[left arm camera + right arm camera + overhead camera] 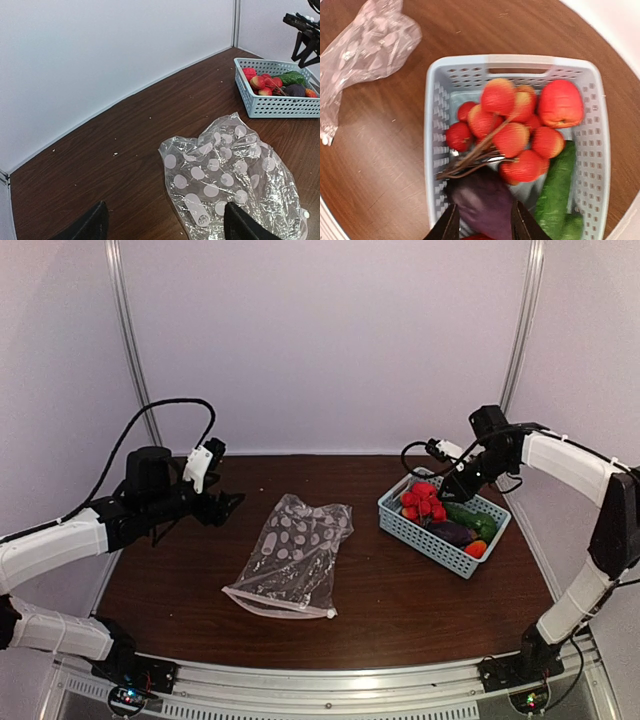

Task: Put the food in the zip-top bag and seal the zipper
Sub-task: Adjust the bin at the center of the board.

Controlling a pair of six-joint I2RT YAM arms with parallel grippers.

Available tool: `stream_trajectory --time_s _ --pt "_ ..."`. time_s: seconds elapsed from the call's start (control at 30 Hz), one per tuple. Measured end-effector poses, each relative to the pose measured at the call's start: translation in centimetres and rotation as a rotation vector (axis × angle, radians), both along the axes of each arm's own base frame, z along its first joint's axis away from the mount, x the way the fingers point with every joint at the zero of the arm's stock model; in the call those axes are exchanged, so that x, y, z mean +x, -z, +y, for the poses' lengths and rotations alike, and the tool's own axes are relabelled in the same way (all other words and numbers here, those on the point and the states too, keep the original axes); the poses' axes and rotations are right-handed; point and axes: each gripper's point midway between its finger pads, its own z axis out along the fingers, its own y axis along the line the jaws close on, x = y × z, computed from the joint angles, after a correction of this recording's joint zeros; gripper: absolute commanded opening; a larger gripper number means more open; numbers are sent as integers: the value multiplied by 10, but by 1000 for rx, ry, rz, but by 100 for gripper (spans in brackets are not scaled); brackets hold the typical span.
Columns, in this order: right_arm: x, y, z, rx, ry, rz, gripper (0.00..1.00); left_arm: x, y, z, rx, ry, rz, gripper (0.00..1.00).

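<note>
The zip-top bag lies flat and crumpled in the middle of the table, clear with white dots. Its zipper runs along the near edge. The food sits in a light-blue basket on the right: a cluster of red round pieces, a green cucumber, a purple eggplant and an orange piece. My left gripper hovers left of the bag, jaws wide open and empty. My right gripper hangs above the basket, partly open over the eggplant, beside the red cluster.
White walls close in the table at the back and both sides. The basket stands near the right wall, angled. Bare brown tabletop lies between bag and basket and along the near edge.
</note>
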Motion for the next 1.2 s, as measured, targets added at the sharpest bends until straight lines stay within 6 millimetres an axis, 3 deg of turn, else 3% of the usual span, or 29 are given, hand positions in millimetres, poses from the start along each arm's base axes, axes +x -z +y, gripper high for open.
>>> stream_trajectory --time_s 0.13,0.3,0.5,0.67,0.87,0.93,1.07,1.2 --pt "45 -13 -43 -28 108 -57 30 -1 0 -1 -1 5 2 80" --pt "86 13 -92 -109 172 -26 33 -1 0 -1 -1 6 2 80" --pt "102 59 -120 -197 180 61 30 -1 0 -1 2 9 0 81" --pt "109 83 -131 -219 188 108 18 -1 1 -2 3 10 0 81" --pt "105 88 -141 -223 196 129 0 -1 3 -3 9 13 5 81" --pt "97 89 -145 -218 200 134 0 -1 4 -3 10 15 6 81" --pt "65 87 -150 -208 225 140 0 -3 5 -6 15 26 9 81" --pt "17 87 -149 -209 227 162 0 -5 9 -11 23 46 17 80"
